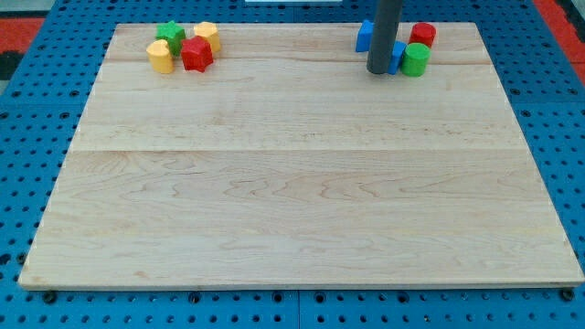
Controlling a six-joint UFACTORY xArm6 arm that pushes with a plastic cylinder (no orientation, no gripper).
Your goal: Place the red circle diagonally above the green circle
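Observation:
The red circle (422,35) sits near the view's top right of the wooden board (302,183). The green circle (416,59) lies just below it, touching or nearly so. My tip (380,69) is at the end of the dark rod, just left of the green circle. A blue block (397,58) lies between the tip and the green circle, partly hidden by the rod. Another blue block (365,36) shows behind the rod on its left.
At the view's top left is a cluster: a green star (170,37), a red star (196,54), a yellow block (207,35) and a yellow block (160,56). Blue pegboard surrounds the board.

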